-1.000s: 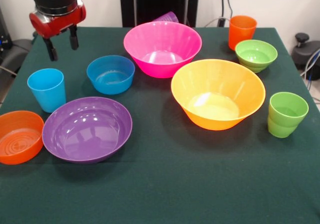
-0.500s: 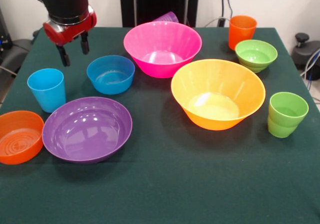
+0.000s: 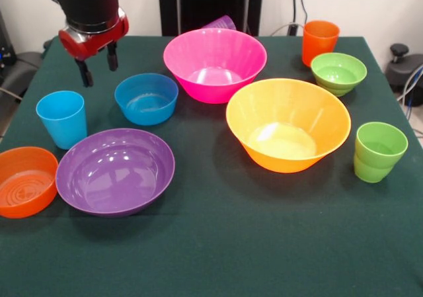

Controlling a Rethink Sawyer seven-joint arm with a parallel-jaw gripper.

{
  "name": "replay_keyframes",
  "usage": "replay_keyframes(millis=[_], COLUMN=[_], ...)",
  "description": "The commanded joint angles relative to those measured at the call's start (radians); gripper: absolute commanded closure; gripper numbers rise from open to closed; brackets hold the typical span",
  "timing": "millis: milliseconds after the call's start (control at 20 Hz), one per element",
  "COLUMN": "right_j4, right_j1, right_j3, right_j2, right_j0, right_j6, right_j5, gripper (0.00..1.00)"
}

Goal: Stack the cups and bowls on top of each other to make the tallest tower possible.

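Note:
My gripper (image 3: pixel 98 65) hangs open and empty above the table's far left, above and behind the sky blue cup (image 3: pixel 62 119), left of the small blue bowl (image 3: pixel 146 98). The wide purple bowl (image 3: pixel 115 170) and small orange bowl (image 3: pixel 25 181) sit at the near left. The large pink bowl (image 3: pixel 215 63) stands at the back middle, with the purple cup (image 3: pixel 220 24) mostly hidden behind it. The large yellow-orange bowl (image 3: pixel 288 124) is at the centre right. The orange cup (image 3: pixel 320 42), small green bowl (image 3: pixel 338 73) and lime green cup (image 3: pixel 379 151) stand on the right.
All things stand apart on a dark green table (image 3: pixel 225 244). The robot's black pedestal (image 3: pixel 205 2) stands behind the table's far edge. Dark equipment (image 3: pixel 403 62) sits off the right edge.
My gripper has moved right and slightly down from the far left corner, toward the small blue bowl; most of that shift came earlier. The cups and bowls have not moved.

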Motion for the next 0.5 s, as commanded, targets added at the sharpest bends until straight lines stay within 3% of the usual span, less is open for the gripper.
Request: replay_keyframes(millis=[50, 500], right_j4=[-0.095, -0.102], right_j1=[0.026, 0.042], right_j3=[-0.049, -0.044], right_j2=[0.008, 0.035], right_j0=[0.042, 0.021], right_j6=[0.059, 0.043], right_j5=[-0.07, -0.124], gripper=[0.0, 0.0])
